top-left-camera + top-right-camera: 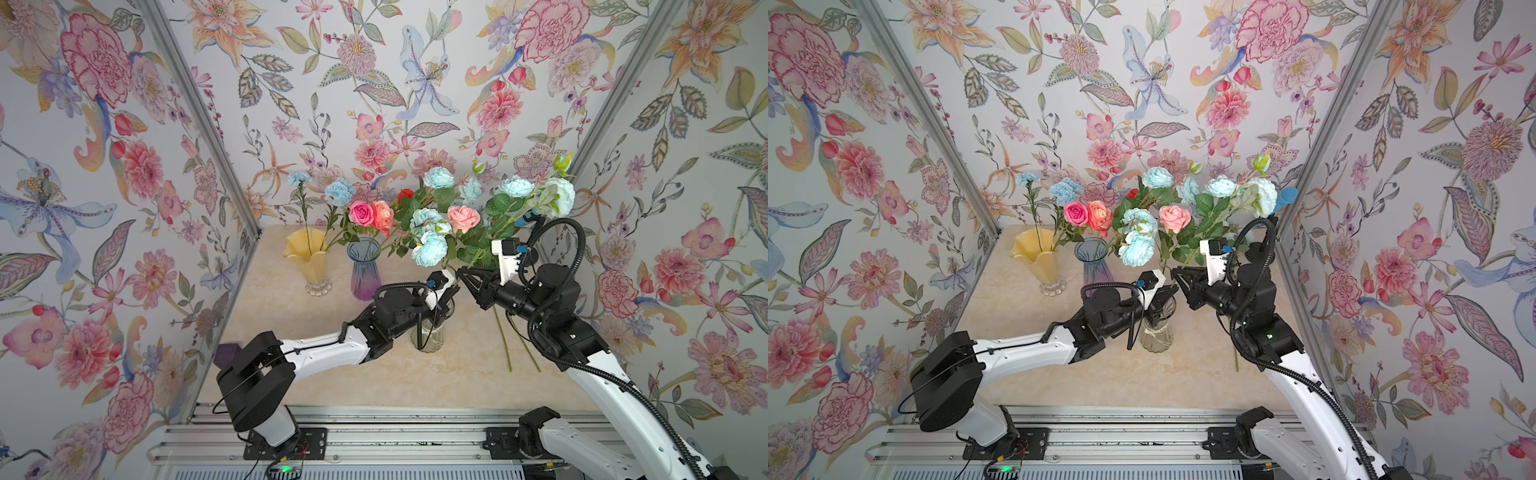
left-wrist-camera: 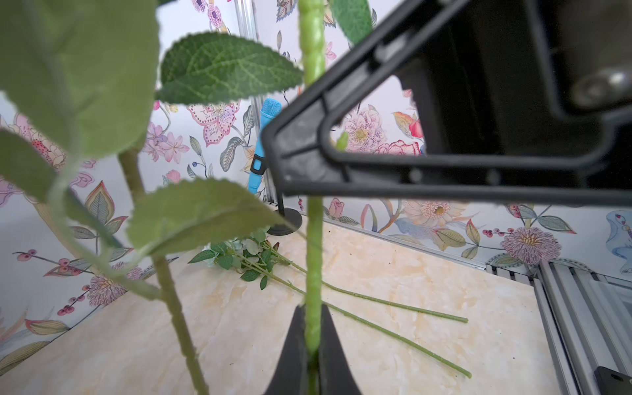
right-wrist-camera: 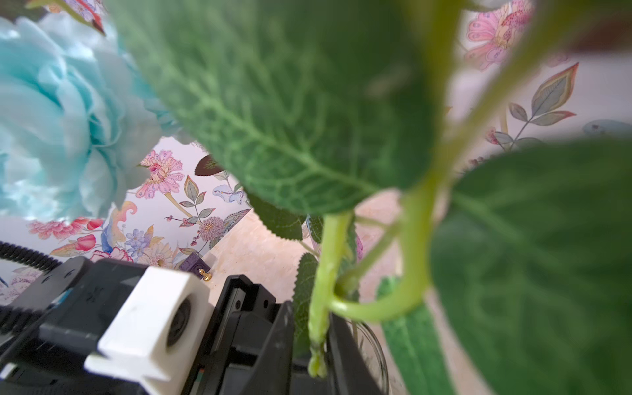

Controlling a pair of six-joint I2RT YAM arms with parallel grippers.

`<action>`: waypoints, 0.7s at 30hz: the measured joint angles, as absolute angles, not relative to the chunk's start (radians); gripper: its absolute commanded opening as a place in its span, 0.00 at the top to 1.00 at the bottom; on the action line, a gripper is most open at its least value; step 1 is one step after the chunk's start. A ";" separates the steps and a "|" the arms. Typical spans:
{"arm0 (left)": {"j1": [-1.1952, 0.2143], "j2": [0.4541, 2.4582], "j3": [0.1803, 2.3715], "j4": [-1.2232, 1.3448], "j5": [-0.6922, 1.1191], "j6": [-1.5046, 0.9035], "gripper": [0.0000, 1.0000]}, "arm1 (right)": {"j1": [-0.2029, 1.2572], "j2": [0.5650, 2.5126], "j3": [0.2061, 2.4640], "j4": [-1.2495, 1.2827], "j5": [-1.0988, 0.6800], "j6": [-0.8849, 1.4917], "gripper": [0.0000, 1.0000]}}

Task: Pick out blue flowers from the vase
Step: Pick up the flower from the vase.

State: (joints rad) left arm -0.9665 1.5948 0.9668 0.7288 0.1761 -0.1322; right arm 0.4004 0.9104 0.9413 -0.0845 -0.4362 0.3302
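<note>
Stem (image 2: 313,256) of a pale aqua spray is sitting clenched in the left fingers (image 2: 294,349), just above a clear glass vase (image 1: 428,338) near the middle of the tabletop (image 1: 332,374). Its blooms (image 1: 430,249) are fanning out overhead. The right fingers (image 1: 473,286) are lying against the same stem slightly higher — whether they are gripping or letting go is not clear. Beside the right arm (image 1: 582,332), two leafy stems (image 1: 505,345) are lying flat on the tabletop, their heads mostly hidden under foliage.

This looks like a hand-over, or a joint pull, of one blue spray out of the vase. The next move is probably calling for a straight upward lift, keeping the leaves from snagging the pink rose (image 1: 464,218), and then laying the spray with the other two.

Farther back, a purple vase (image 1: 365,270) and a yellow vase (image 1: 305,253) are standing side by side. Two sky-blue carnations (image 1: 340,192) appear to be standing in the yellow one. The left arm (image 1: 332,353) is covering the clear vase's mouth — how much stem is inside cannot be told.
</note>
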 measured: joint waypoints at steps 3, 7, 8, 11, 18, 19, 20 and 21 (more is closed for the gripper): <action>-0.967 1.567 0.949 0.749 0.184 -0.139 1.00 | 0.404 0.876 0.941 -0.084 -0.437 0.328 0.66; -0.967 1.546 0.948 0.776 0.202 -0.144 1.00 | 0.404 0.837 0.941 -0.085 -0.436 0.326 0.61; -0.967 1.541 0.948 0.782 0.207 -0.146 1.00 | 0.404 0.830 0.941 -0.085 -0.436 0.327 0.61; -0.967 1.527 0.948 0.787 0.224 -0.155 1.00 | 0.405 0.819 0.941 -0.084 -0.439 0.329 0.61; -0.967 1.507 0.999 0.756 0.261 -0.181 1.00 | 0.412 0.804 0.941 -0.070 -0.475 0.341 0.62; -0.967 1.506 1.011 0.753 0.265 -0.184 1.00 | 0.414 0.802 0.942 -0.062 -0.483 0.342 0.63; -0.967 1.505 1.026 0.751 0.272 -0.188 1.00 | 0.416 0.802 0.943 -0.052 -0.491 0.347 0.64; -0.967 1.505 1.039 0.751 0.281 -0.192 1.00 | 0.416 0.805 0.948 -0.044 -0.499 0.350 0.66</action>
